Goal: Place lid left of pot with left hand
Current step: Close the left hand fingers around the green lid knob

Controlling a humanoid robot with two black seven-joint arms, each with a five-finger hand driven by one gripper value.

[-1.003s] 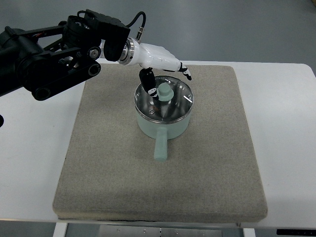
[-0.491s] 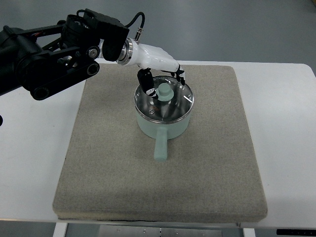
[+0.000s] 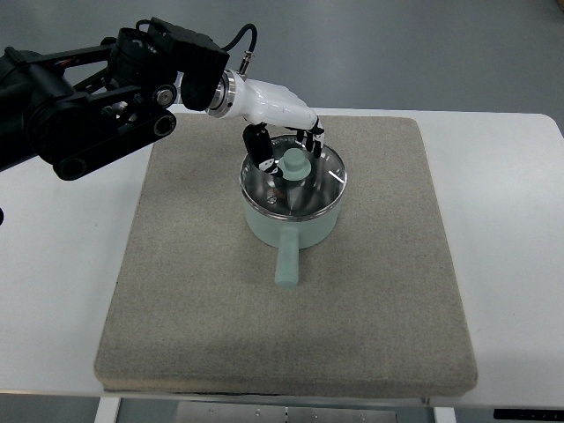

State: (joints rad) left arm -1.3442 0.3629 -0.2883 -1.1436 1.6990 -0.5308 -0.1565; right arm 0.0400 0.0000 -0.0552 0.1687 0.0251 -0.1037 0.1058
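A mint-green pot (image 3: 291, 225) with a straight handle pointing toward me stands on the grey mat. Its glass lid (image 3: 308, 189) rests on the rim, and the lid's mint knob (image 3: 293, 164) is in plain sight. My left hand (image 3: 286, 152), white with black fingers, hovers over the far-left part of the lid. The thumb (image 3: 261, 147) is down on the left of the knob, and the other fingers (image 3: 312, 137) curl in behind it. They are close to the knob, with a small gap still showing. The right arm is out of view.
The grey felt mat (image 3: 194, 300) covers most of the white table (image 3: 511, 229). My black left arm (image 3: 88, 106) reaches in from the upper left, above the mat's far-left corner. Bare mat lies left of the pot.
The left hand's fingers have curled inward from an outstretched pose over the lid's far rim toward the knob. The thumb has shifted slightly. Pot and lid have not moved.
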